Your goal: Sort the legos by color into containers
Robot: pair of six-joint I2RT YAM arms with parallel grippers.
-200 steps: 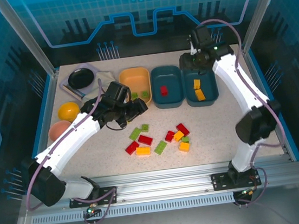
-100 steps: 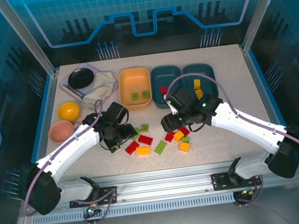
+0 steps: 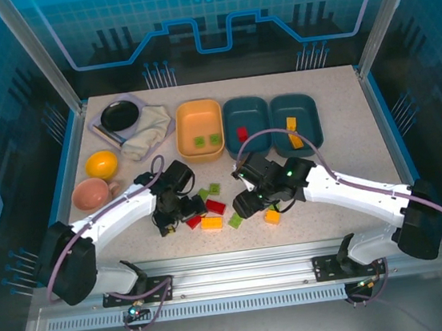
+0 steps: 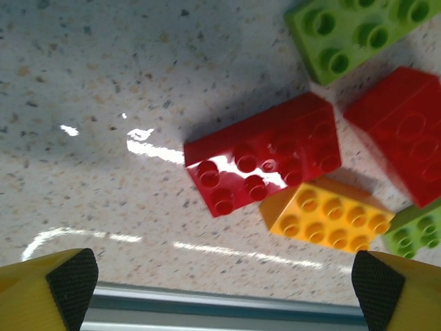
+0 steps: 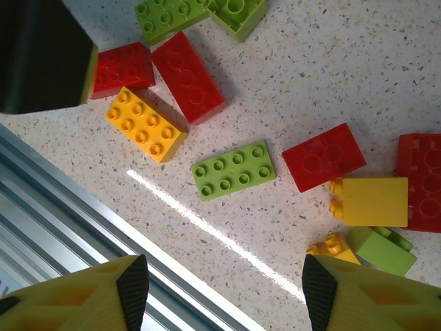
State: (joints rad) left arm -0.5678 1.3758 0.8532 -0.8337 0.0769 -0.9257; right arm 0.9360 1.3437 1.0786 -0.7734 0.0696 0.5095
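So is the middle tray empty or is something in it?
Not empty: the middle teal tray has one red brick lying inside it, seen from above.

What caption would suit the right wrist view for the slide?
Right gripper open above a green brick, with red and yellow-orange legos scattered around it on the speckled table.

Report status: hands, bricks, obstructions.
Left hand open above red rectangular plastic brick. Right hand open above light green rectangular plastic brick. Neither brick gripped. Yellow-orange rectangular plastic brick against the red one.

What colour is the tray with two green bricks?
The tray is yellow-orange; top view shows it best.
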